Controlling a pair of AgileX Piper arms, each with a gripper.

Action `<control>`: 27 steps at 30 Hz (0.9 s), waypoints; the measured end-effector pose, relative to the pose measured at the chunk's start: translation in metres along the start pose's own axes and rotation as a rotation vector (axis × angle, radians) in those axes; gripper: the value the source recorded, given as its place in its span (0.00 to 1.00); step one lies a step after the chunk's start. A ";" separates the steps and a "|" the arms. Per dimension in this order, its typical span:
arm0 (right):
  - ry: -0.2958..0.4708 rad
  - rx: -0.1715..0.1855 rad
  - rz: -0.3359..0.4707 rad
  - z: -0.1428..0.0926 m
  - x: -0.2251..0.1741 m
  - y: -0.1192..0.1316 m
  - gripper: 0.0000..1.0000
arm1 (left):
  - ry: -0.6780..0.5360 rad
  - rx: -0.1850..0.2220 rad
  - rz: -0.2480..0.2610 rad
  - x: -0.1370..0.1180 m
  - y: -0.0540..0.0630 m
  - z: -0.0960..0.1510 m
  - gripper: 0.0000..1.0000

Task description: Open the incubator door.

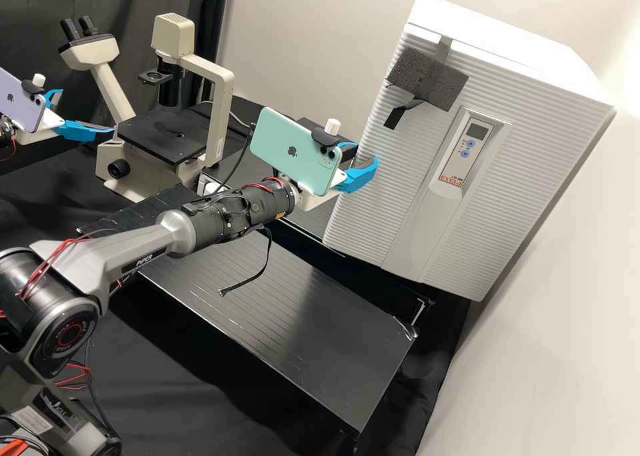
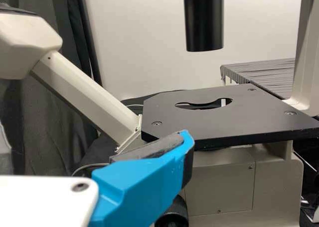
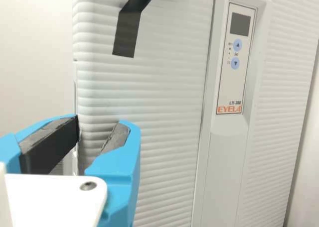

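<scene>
On the side edge of the incubator door [image 1: 377, 189], the right pincer [image 1: 366, 155] is clamped shut.

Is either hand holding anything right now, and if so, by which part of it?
The incubator door is held by its side edge. The right hand is closed on the edge of the incubator; the left hand is open near the microscope.
</scene>
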 end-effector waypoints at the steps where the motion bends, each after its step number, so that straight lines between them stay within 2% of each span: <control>1: 0.000 0.000 0.000 0.000 0.000 0.000 0.00 | 0.000 0.000 0.000 0.000 0.000 0.000 1.00; 11: -0.008 -0.007 0.008 0.003 -0.003 0.000 0.00 | 0.000 0.000 0.000 0.000 0.000 0.000 1.00; 14: -0.012 0.012 0.021 0.004 -0.009 0.002 0.00 | 0.000 0.000 0.000 0.000 0.000 0.000 1.00; 22: -0.014 0.012 0.034 0.008 -0.021 0.003 0.00 | 0.000 0.000 0.000 0.000 0.000 0.000 1.00; 27: -0.014 0.025 0.046 0.011 -0.026 0.005 0.00 | 0.000 0.000 0.000 0.000 0.000 0.000 1.00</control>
